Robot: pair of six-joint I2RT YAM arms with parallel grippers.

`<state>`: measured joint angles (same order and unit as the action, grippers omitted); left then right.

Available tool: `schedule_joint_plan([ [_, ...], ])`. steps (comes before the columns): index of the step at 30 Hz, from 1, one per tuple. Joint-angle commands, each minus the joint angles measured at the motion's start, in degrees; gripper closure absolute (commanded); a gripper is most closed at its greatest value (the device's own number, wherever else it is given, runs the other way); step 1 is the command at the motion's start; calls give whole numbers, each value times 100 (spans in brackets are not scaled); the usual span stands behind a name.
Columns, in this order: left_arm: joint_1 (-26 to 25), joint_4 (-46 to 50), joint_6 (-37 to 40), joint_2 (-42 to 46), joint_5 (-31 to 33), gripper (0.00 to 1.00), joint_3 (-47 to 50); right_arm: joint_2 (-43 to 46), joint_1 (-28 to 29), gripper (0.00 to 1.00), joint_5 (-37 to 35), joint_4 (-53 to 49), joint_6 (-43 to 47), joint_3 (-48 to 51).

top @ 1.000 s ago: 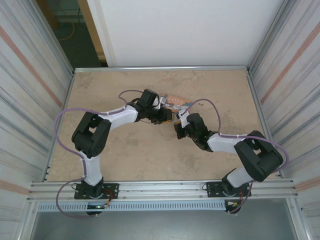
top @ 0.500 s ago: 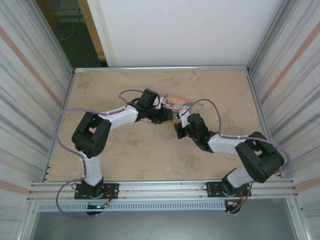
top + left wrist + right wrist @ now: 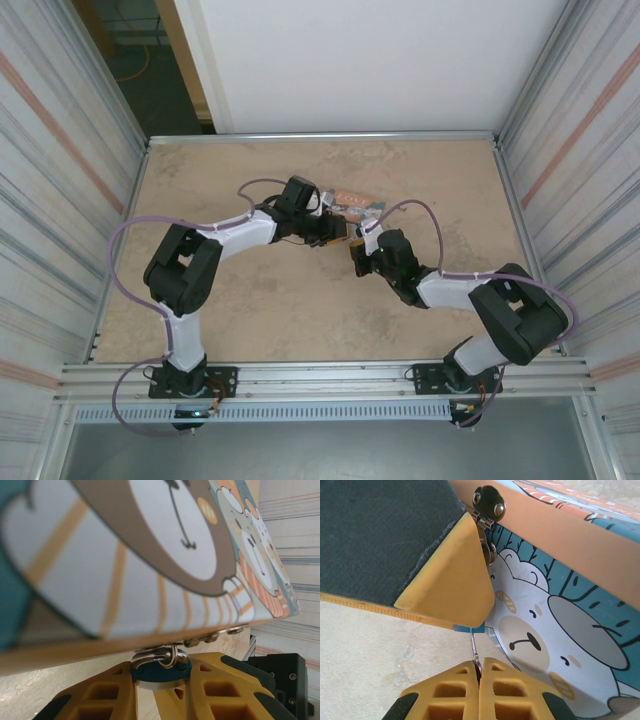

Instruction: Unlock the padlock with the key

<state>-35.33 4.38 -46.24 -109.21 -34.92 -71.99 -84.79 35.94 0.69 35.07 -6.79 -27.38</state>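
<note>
The right jaws, pressed together on the key (image 3: 474, 651), aim its shaft at twelve o'clock toward the padlock (image 3: 469, 628) just above, which the left jaws pinch against the tin (image 3: 560, 605).

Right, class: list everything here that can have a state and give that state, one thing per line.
left gripper: shut on the padlock.
right gripper: shut on the key.
padlock: hung on the clasp of the tin, shackle not visibly open.
key: shaft pointing at the padlock's blue body; whether it is inserted is hidden.
tin: lid shut.
</note>
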Motion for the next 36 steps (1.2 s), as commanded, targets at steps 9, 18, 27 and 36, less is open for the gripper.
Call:
schedule_joint_plan([
  [9,-224,40,-303,304,-306,85,-31,-78,-606,100,1050,1041,204,-200],
  [18,-263,73,-331,304,-244,85,-4,-128,-964,100,1755,881,128,-399],
  [27,-359,54,-388,268,-187,85,13,-244,-1010,100,1872,915,-52,-585],
  [36,-470,-278,-613,243,-46,85,184,-333,-1002,100,2101,880,-422,-749],
])
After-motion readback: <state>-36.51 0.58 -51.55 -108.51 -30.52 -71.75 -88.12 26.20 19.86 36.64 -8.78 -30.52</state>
